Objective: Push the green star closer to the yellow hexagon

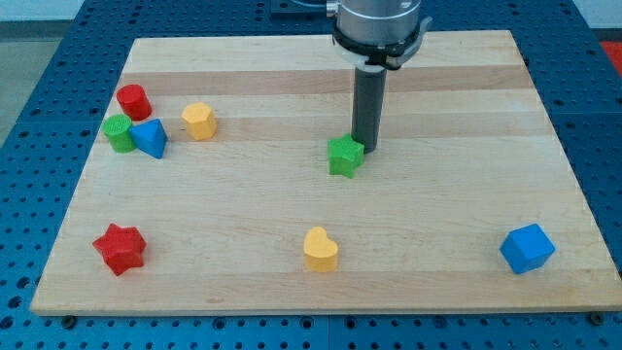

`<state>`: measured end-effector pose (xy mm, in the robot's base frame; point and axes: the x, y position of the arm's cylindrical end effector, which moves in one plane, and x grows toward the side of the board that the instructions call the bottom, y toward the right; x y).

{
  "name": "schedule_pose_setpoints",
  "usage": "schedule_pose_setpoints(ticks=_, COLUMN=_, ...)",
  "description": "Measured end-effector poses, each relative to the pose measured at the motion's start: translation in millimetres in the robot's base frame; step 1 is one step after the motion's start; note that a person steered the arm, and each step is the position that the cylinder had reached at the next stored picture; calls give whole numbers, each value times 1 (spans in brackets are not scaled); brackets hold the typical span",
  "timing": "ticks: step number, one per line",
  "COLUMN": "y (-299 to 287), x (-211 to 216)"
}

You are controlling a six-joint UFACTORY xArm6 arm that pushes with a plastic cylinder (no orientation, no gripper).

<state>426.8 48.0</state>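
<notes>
Wooden board [292, 253] on blue pegboard — no pincer to speak of, only a rod. The rod's tip [367, 149] sits against the green star [345, 156] near mid-board, on its right side, seemingly touching, placed to shove it leftward — the yellow hexagon [198, 121] lies well apart at the view's left.

My tip [367, 149] touches the green star [344, 156]; the yellow hexagon [198, 121] sits well apart.
</notes>
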Motion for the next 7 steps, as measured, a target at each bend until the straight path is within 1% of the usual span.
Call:
schedule_pose_setpoints(ticks=1, y=0, x=14)
schedule_pose_setpoints(ticks=2, y=0, x=48)
schedule_pose_setpoints(ticks=3, y=-18, x=73)
schedule_pose_setpoints(ticks=5, y=-24, x=72)
schedule_pose_setpoints(ticks=7, y=-35, x=39)
